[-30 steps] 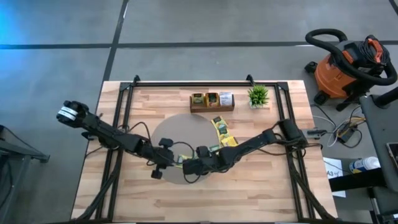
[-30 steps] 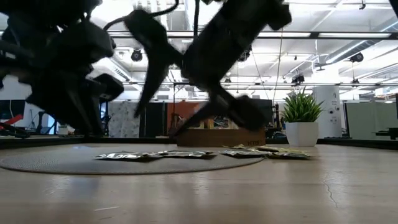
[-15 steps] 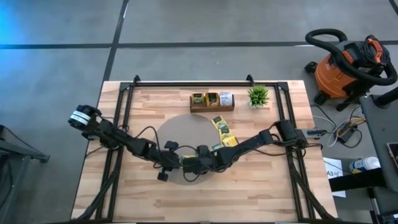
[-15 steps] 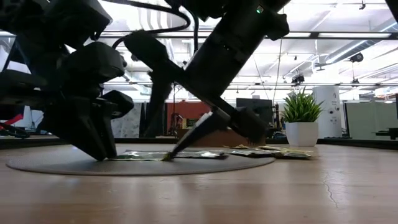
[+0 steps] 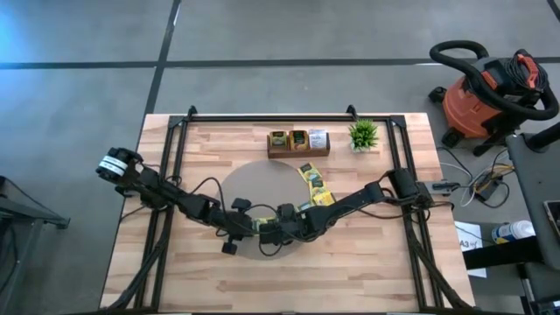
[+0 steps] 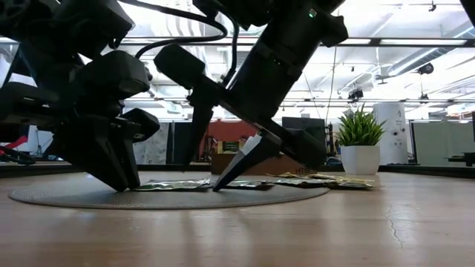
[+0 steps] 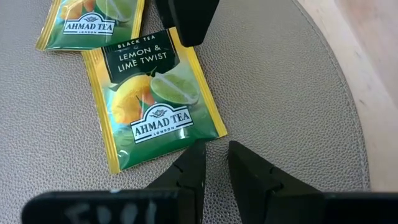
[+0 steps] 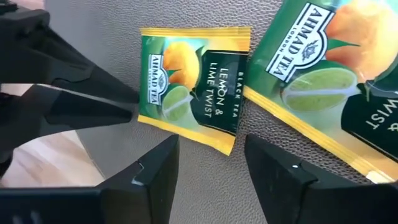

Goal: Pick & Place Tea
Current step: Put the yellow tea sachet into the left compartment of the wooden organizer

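High view: wooden table, grey mat, left tool narrow, right tool wide astride a tea sachet.

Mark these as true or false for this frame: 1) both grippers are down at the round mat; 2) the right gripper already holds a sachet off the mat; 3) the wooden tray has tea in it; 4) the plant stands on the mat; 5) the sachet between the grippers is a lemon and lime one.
1) True: the left gripper and the right gripper meet over the round mat.
2) False: its fingers are apart, either side of a sachet that lies flat on the mat.
3) True: the wooden tray holds sachets in its compartments.
4) False: the plant stands on bare table, beside the tray.
5) True: the label reads lemon and lime twist.
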Robot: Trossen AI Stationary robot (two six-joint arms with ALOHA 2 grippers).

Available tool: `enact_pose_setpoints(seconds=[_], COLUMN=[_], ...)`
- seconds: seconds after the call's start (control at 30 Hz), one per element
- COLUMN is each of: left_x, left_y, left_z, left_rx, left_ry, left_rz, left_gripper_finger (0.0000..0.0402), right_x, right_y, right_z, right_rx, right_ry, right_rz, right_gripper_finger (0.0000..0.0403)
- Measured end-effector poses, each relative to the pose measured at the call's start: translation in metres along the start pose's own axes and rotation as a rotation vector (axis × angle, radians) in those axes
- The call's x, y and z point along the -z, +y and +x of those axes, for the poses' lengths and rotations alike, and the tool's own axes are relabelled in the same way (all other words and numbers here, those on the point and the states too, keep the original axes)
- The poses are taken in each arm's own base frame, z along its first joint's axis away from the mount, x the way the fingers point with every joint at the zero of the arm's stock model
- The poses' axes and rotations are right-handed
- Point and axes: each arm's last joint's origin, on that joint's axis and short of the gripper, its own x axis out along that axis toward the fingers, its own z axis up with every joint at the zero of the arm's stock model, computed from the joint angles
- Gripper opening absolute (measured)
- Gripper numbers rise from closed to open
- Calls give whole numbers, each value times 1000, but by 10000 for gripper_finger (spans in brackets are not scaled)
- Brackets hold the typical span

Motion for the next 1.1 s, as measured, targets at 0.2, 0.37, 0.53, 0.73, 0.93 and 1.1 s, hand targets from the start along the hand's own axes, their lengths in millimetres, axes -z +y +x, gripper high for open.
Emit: enact_pose_setpoints(seconds=[0.2, 0.37, 0.53, 0.73, 0.93, 1.1], left_x=[0, 0, 0, 0, 0, -1], left_y=[0, 0, 0, 0, 0, 1], left_z=[0, 0, 0, 0, 0, -2], left_rx=[1, 1, 1, 1, -3, -12], left_ry=[0, 0, -1, -5, -6, -9], left_rz=[-25, -26, -28, -28, -29, -89], left_gripper_finger=[67, 67, 67, 67, 67, 67], right_x=[0, 0, -3, -10, -9, -9], right_y=[-1, -1, 0, 2, 2, 3], right_z=[2, 3, 5, 7, 7, 6], right_rx=[-2, -1, -15, -35, -30, -21], right_ry=[-7, -7, -25, -41, -43, -44], right_rz=[2, 0, 9, -22, -65, -142], right_gripper_finger=[158, 121, 97, 78, 35, 10])
